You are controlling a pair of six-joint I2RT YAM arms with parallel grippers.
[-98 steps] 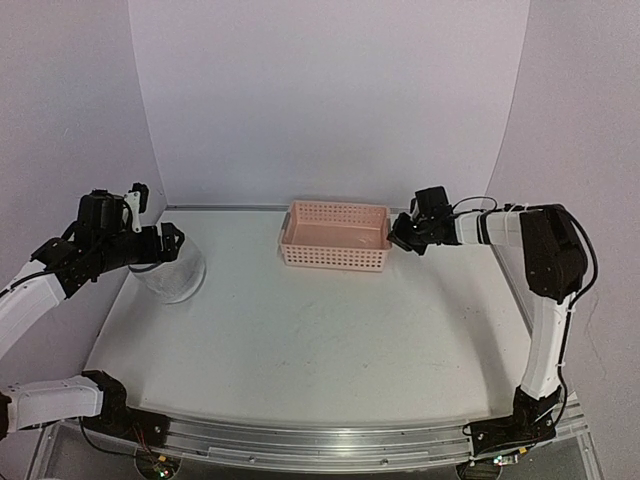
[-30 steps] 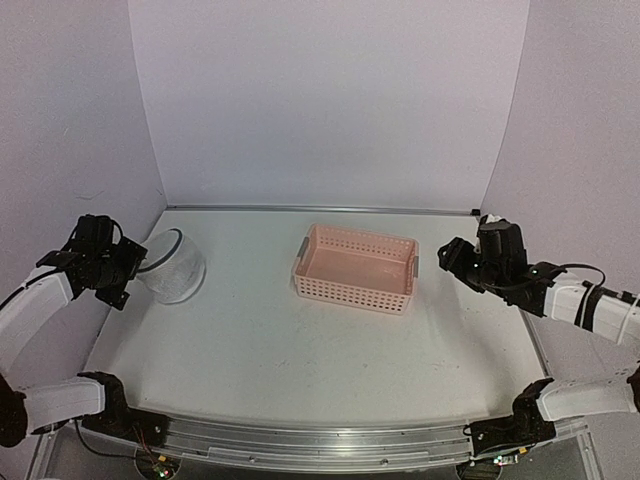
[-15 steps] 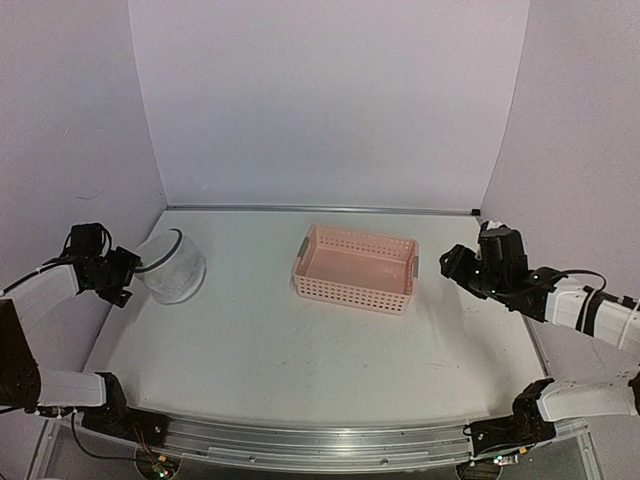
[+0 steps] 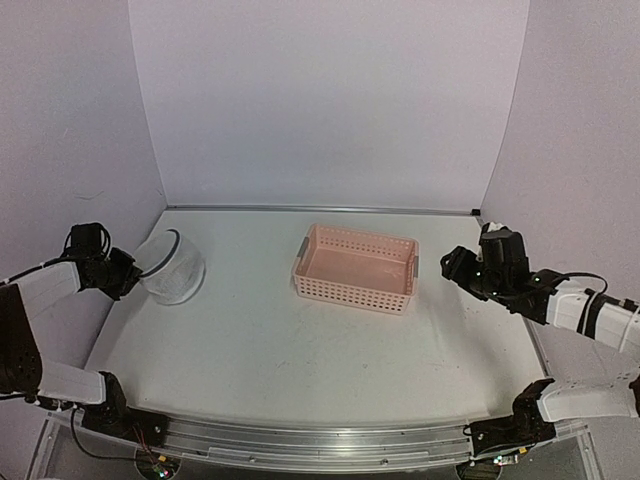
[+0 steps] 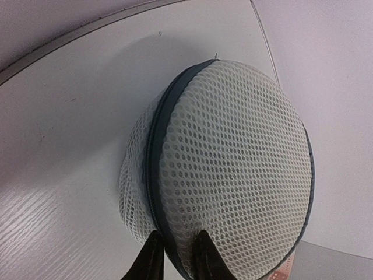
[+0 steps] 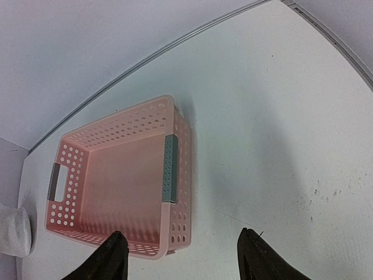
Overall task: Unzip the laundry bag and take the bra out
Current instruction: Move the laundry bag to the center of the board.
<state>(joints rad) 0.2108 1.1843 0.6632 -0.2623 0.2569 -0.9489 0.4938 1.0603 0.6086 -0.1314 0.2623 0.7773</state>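
Where the surface meets the left wall, the mesh bag lies on its side, its round netted face toward the left hand. That hand's fingers are drawn close on the bag's dark rim, pinching it. Contents cannot be made out through the mesh. The right hand hangs released, fingers spread wide, just right of the pink basket at mid-surface — not touching it.

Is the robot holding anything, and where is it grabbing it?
The left gripper pinches the laundry bag by its dark rim. The right gripper is open, holding nothing.
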